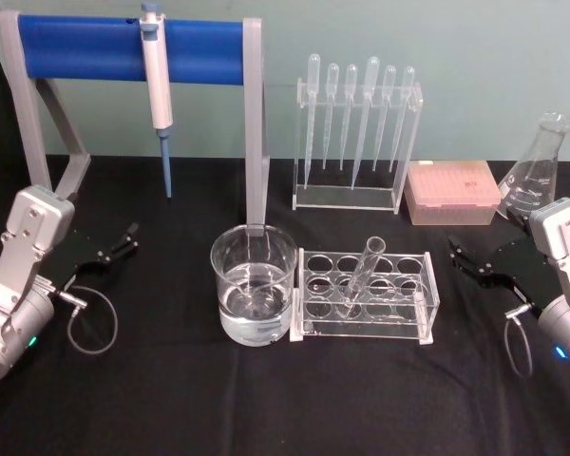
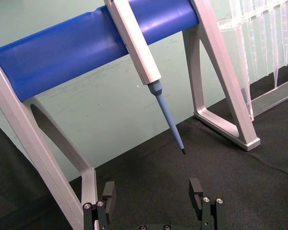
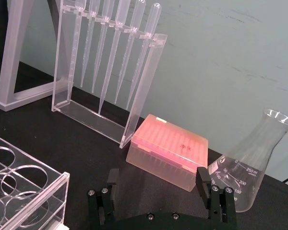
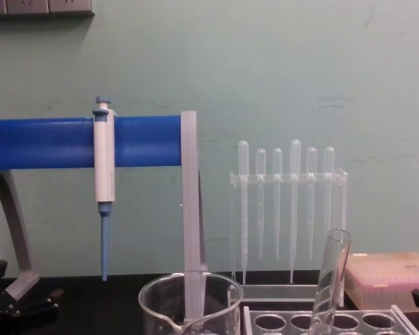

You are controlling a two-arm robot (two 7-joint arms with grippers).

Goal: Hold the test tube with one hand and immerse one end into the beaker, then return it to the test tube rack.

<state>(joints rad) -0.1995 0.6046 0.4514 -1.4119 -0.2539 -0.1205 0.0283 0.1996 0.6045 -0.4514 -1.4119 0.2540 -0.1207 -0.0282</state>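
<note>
Leaning in the clear test tube rack (image 1: pixel 430 285), the test tube (image 1: pixel 361 277) stands at 3 o'clock of the beaker (image 1: pixel 254 285), just beside it. The left gripper (image 1: pixel 122 243) rests at the table's 9 o'clock and the right gripper (image 1: pixel 458 255) at 3 o'clock, both with fingers spread and empty.

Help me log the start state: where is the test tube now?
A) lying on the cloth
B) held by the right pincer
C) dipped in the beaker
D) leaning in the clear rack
D: the test tube leans in a hole of the clear rack, beside the beaker; the right pincer sits open, apart from it.
</note>
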